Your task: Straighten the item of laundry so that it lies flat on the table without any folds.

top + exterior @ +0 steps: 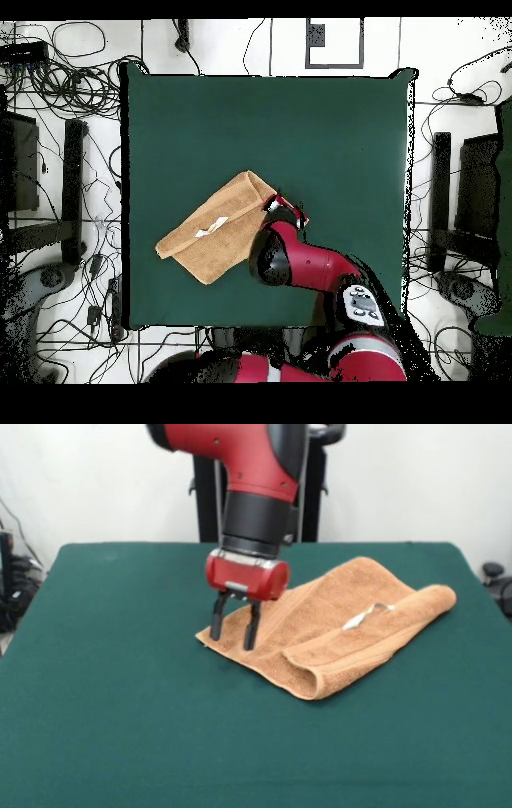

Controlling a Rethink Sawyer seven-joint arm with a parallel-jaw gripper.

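Note:
The orange-tan towel lies folded over on the green table, right of centre, with a doubled fold along its near edge and a small white label on top. My gripper points down at the towel's left corner, its two black fingers apart, both in front of the cloth just inside the corner, with the tips at cloth level. In the overhead view the towel lies left of centre on the table, and my gripper is at its right corner, mostly hidden by the arm.
The red arm reaches in from the table's bottom edge in the overhead view. Cables and dark stands lie on the floor around the table. The pedestal stands behind the far edge.

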